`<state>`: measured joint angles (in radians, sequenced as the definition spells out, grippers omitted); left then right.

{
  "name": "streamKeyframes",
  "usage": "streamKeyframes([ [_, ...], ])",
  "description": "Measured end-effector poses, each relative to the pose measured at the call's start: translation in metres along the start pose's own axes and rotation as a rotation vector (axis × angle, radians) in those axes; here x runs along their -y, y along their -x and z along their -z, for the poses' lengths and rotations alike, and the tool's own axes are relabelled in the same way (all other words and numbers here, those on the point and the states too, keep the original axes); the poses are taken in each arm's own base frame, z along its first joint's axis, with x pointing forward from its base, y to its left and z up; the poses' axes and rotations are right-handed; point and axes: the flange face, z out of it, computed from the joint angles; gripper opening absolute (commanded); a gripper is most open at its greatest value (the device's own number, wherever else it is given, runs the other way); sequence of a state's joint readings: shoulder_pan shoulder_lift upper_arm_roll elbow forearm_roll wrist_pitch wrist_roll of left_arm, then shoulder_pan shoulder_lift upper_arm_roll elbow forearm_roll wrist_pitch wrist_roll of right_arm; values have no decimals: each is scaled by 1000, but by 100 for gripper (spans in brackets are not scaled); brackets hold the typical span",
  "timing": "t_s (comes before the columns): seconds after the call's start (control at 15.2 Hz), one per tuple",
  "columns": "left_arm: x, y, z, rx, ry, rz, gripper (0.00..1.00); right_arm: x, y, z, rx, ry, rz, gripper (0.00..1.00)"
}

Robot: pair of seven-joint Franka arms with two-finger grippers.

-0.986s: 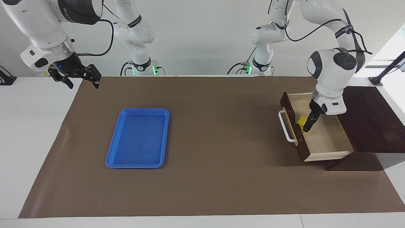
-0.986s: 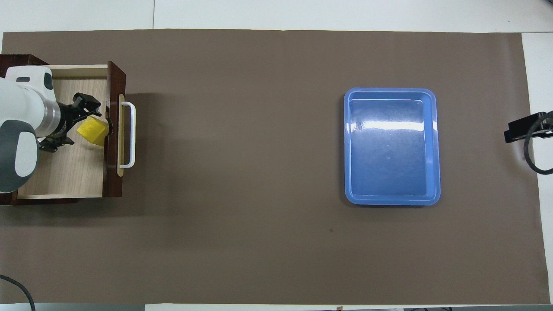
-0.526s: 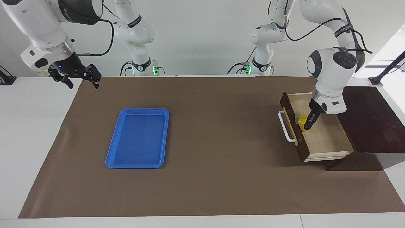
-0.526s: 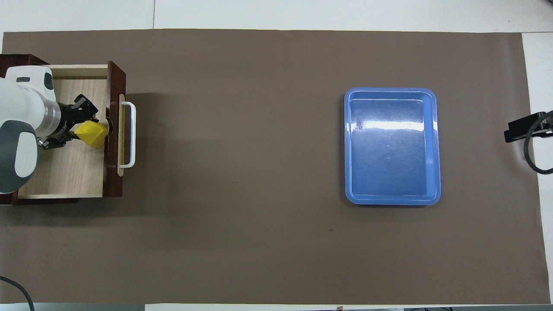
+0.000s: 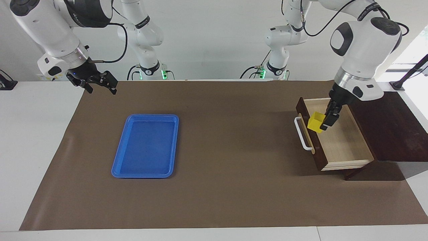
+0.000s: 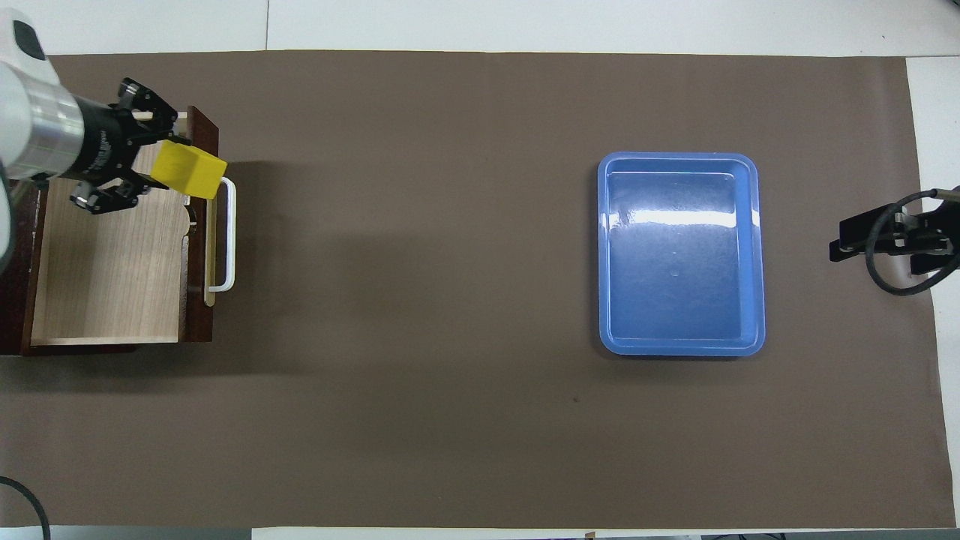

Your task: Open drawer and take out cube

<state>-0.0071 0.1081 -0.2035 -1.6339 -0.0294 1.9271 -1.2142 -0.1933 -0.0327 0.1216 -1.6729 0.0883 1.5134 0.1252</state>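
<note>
The left gripper [image 5: 323, 123] is clamped on the cube [image 5: 315, 122], and the cube hangs in the air over the drawer [image 5: 341, 142], above its front panel, with the white handle [image 5: 302, 134] just under and outward of it. The grip looks off-centre: the fingers hold the cube by one side, so most of the yellow block sticks out past the fingertips toward the handle. That calls for a smooth carry, no jerks and no quick wrist turns, or the cube could pivot or slip. The block appears to be above the panel's top edge, though I'd want a little more height before any sideways travel so a corner can't clip the wood. The tray [image 5: 117, 166] lies well away toward the right arm's end of the table; if that is where the cube goes, it is a long crossing, best taken level, with a low release. The right gripper [image 5: 97, 83] is moving in toward the tray with its fingers apart, over the edge of the brown mat [image 5: 234, 201], clear of the action.
</note>
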Motion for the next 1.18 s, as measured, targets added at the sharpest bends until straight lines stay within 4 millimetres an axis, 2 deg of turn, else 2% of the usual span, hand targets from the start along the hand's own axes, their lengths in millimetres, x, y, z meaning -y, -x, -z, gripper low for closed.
streamKeyframes([
  [0.2,-24,92,-13,40,-19,169,0,17,10,-14,16,-37,-93,100],
  [0.33,-32,145,-20,102,-36,328,0,28,15,-31,28,-74,-176,100],
  [0.53,-37,203,-36,164,-40,462,0,63,21,-59,76,-118,-335,100],
  [0.79,-31,283,-64,190,-48,504,0,122,26,-101,164,-218,-555,100],
  [0.85,-28,299,-71,194,-52,528,0,135,25,-113,186,-246,-607,100],
  [0.99,-24,318,-80,202,-47,565,0,163,21,-138,221,-293,-693,100],
  [1.18,-24,320,-84,211,-22,604,0,207,12,-177,260,-369,-827,100],
])
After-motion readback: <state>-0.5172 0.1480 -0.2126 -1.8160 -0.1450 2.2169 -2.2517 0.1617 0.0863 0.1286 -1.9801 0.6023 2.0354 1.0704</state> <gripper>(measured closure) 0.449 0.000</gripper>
